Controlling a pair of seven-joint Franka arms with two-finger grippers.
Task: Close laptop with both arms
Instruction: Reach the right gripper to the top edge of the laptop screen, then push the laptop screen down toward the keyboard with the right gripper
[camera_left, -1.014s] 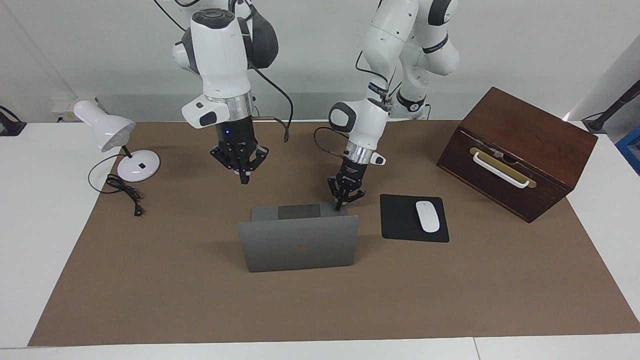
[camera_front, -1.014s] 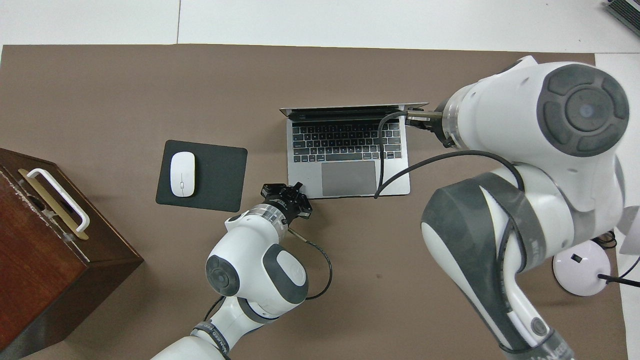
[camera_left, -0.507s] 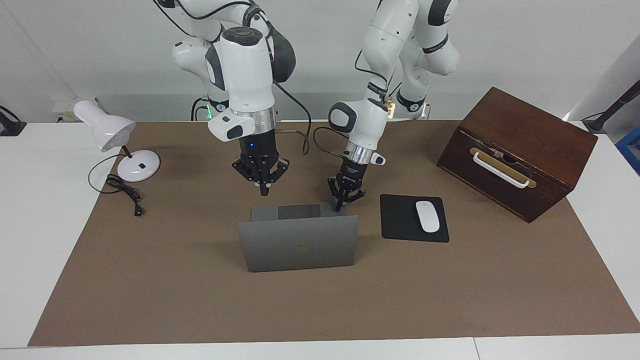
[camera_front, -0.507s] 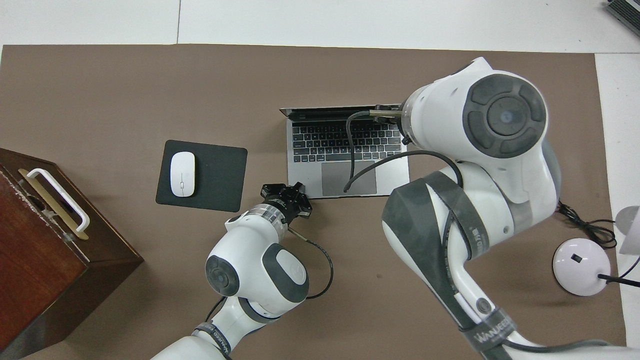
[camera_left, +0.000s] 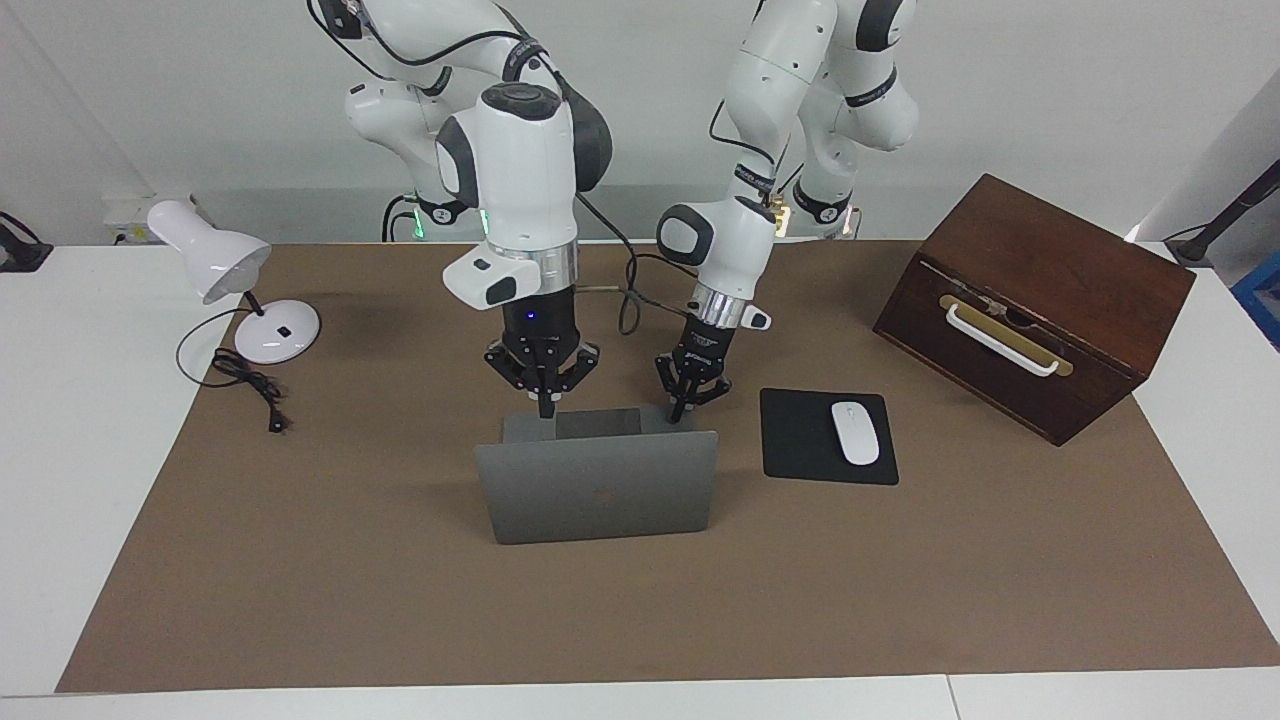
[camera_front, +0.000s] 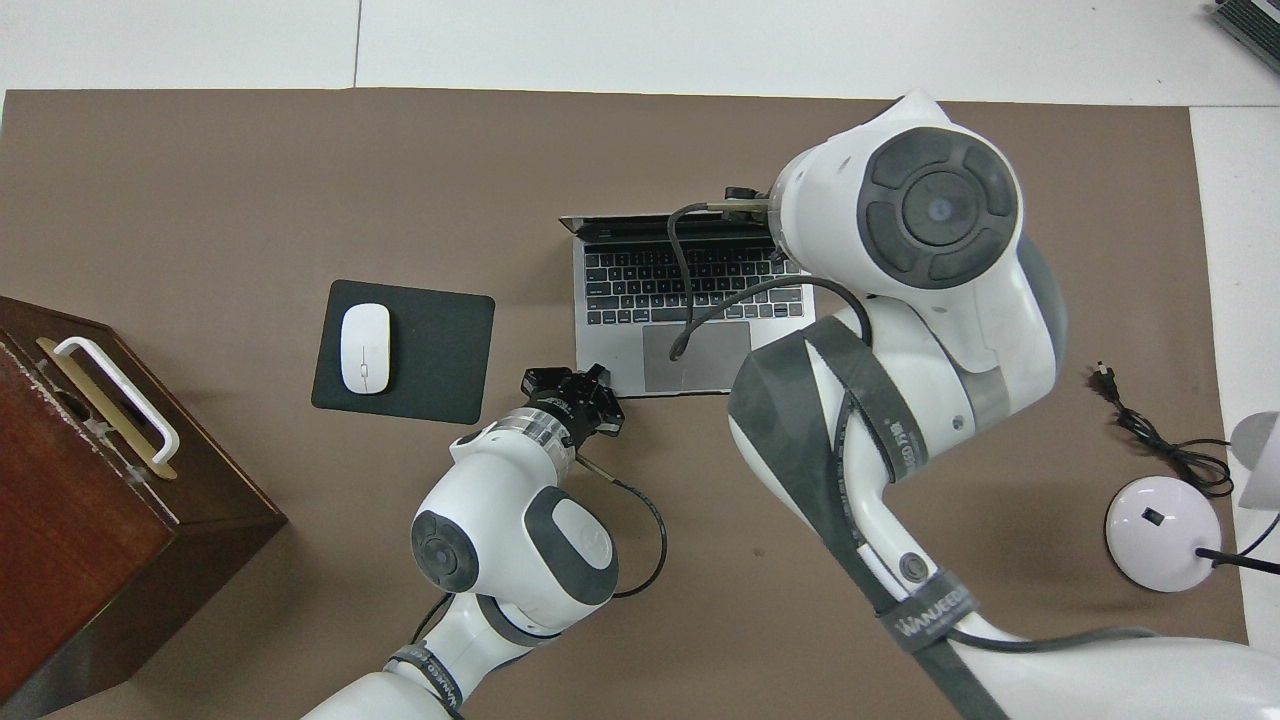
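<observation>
Facing view: laptop (camera_left: 598, 485) stands open mid-desk on the brown mat (camera_left: 400, 600), lid upright with its back to the camera, base showing nearer the robots. Right tool (camera_left: 545, 408) points straight down, fingertips pressed together, over the base's hinge edge toward the right arm's end; contact unclear. Left tool (camera_left: 680, 412), tips also pressed together, sits at the base's corner toward the left arm's end, touching or just above it. Black mouse pad (camera_left: 800, 440) with white mouse (camera_left: 855, 432) lies beside the laptop; wooden box (camera_left: 1040, 300) and white lamp (camera_left: 235, 290) sit at the desk's ends. Overhead view: laptop (camera_front: 640, 290) keyboard visible, screen edge farthest from robots. Left tool (camera_front: 585, 385) is at the base's near corner. Right arm's wrist (camera_front: 900, 220) covers its own tool and the laptop's end.
</observation>
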